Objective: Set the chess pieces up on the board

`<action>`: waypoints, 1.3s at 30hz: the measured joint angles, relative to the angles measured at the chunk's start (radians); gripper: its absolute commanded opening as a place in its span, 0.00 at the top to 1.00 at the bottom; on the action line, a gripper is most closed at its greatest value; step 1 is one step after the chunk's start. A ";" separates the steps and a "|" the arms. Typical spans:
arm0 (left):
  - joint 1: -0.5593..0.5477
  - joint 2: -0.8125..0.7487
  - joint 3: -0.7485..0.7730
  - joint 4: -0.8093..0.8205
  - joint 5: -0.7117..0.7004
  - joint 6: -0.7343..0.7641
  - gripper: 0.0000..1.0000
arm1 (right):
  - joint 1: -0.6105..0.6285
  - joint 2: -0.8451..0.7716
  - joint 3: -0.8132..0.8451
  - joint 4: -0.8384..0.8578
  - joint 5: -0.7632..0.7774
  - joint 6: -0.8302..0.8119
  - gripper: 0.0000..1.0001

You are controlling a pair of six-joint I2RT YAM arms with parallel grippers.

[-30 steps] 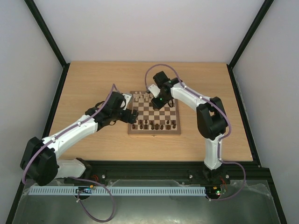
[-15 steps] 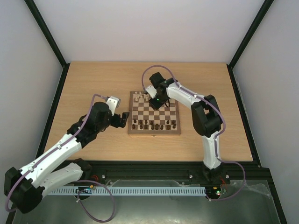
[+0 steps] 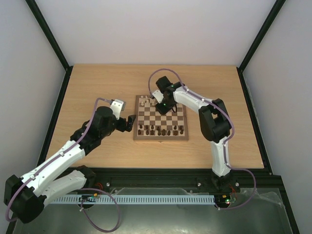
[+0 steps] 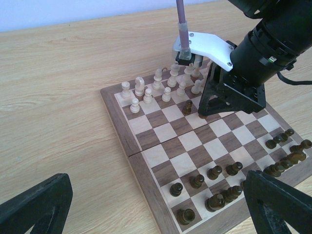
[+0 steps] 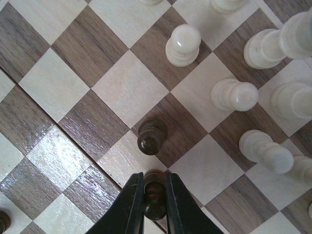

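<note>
The board (image 3: 161,138) lies mid-table, its rim (image 4: 119,126) also in the left wrist view. Cream chess pieces (image 4: 161,85) stand along its far rows and dark chess pieces (image 4: 214,173) along its near rows. My right gripper (image 5: 154,195) points down over the far middle of the board (image 5: 122,87), shut on a dark pawn (image 5: 155,205) that stands upright between its fingers. A second dark pawn (image 5: 151,137) stands one square beyond it, close to cream pawns (image 5: 182,45). My left gripper (image 3: 130,122) hovers off the board's left edge, open and empty.
The right arm (image 4: 258,53) reaches over the board's far right part with its cable (image 4: 181,24) hanging above the cream rows. Bare wooden table (image 3: 97,87) surrounds the board. Black frame posts (image 3: 48,36) and white walls close in the sides.
My right gripper has shut on the dark pawn. The left arm has drawn back from the board's left edge toward its base and now holds nearly still.
</note>
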 measured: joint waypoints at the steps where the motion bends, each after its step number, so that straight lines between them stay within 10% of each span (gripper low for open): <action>1: 0.000 -0.001 0.000 0.002 0.000 0.000 0.01 | 0.000 -0.007 -0.009 0.000 0.000 0.000 0.94; 15: 0.000 0.016 -0.010 0.010 0.008 0.004 0.01 | 0.003 -0.307 -0.275 0.000 -0.052 -0.033 0.92; 39: 0.000 0.050 -0.010 0.015 0.016 0.008 0.01 | 0.034 -0.326 -0.414 0.026 -0.034 -0.058 0.92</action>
